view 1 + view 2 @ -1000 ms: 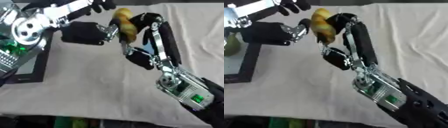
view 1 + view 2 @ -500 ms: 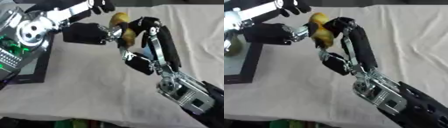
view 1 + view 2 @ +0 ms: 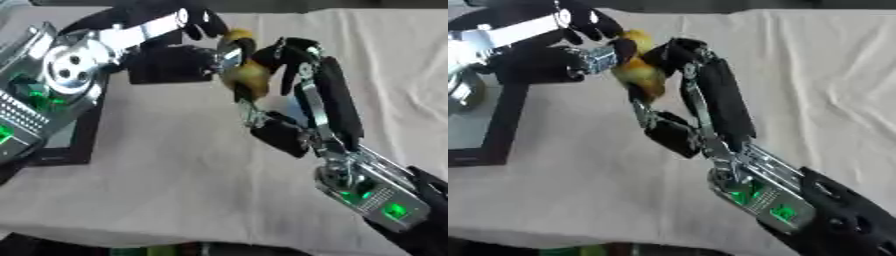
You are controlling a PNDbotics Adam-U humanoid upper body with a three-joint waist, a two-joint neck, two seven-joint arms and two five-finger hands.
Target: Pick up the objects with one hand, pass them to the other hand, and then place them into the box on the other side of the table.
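A yellow-brown oblong object hangs in the air above the white cloth. My right hand comes in from the lower right, its fingers curled round the object's right side. From the left, my left hand meets it. Its thumb presses the object's left side and its black fingertips curl over the top end. Both hands hold the object at once. The black box lies at the table's left edge, partly hidden behind my left forearm.
A wrinkled white cloth covers the table. My silver left wrist hangs over the box. The right forearm crosses the lower right of the cloth. The table's front edge runs along the bottom.
The yellow-brown object has sunk a little between the hands. My left fingers have come down closer over its top end. Both arms stay nearly where they were.
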